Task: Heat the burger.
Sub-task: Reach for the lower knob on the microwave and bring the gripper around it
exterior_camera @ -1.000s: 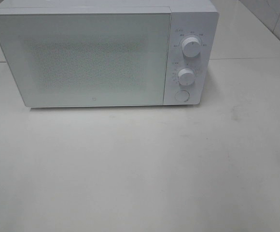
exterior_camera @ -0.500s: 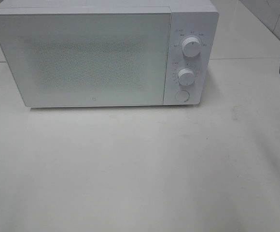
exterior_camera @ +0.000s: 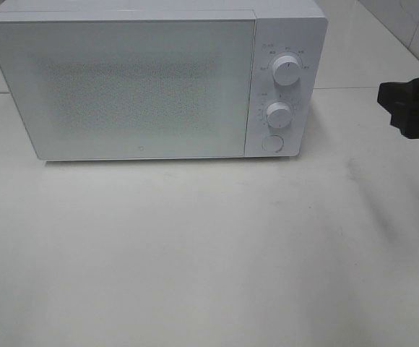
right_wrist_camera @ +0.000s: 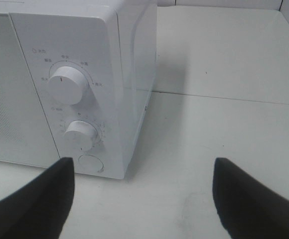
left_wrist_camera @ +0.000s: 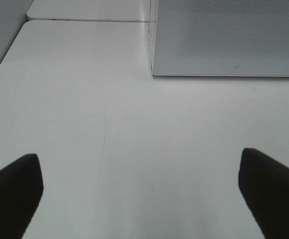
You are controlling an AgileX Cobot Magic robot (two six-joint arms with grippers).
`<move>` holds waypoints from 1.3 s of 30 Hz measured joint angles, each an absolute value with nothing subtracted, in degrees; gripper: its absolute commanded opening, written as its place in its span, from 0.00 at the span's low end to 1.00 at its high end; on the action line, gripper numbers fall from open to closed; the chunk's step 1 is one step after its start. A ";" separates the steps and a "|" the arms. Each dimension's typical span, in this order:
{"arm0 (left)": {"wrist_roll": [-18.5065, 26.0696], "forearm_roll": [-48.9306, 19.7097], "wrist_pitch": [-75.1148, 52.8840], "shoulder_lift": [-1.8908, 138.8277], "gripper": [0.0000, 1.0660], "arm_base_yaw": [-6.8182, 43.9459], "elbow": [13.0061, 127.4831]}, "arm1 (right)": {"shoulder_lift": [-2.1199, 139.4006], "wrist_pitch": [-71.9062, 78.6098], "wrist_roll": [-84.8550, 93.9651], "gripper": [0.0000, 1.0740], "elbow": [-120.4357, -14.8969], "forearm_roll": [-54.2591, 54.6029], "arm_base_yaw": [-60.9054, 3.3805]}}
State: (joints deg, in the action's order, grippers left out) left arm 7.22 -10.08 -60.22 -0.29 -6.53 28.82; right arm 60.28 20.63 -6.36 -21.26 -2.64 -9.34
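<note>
The burger is out of view. A white microwave stands at the back of the table with its frosted door shut. My right gripper comes in at the right edge, level with the control panel and well to its right. In the right wrist view this gripper is open and holds nothing, with the panel ahead and to one side. My left gripper is also open and empty, over bare tabletop in front of the door's lower corner. It does not show in the high view.
The panel carries an upper knob, a lower knob and a round button. The white table spreads out in front of the microwave, with a seam running behind it on the right.
My right gripper has come into the high view from the right edge and moved leftwards. The microwave has not moved and its door stays shut.
</note>
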 measured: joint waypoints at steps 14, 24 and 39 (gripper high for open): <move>7.22 -10.08 -60.22 -0.29 0.94 -6.53 28.82 | 72.14 39.65 9.68 0.69 -17.42 11.40 -17.88; 7.22 -10.08 -60.22 -0.29 0.94 -6.53 28.82 | 80.44 51.51 16.90 0.69 -17.36 29.34 -33.63; 7.28 -10.08 -60.22 -0.29 0.94 -6.53 28.82 | 91.85 67.21 19.54 0.69 -17.42 48.01 -48.13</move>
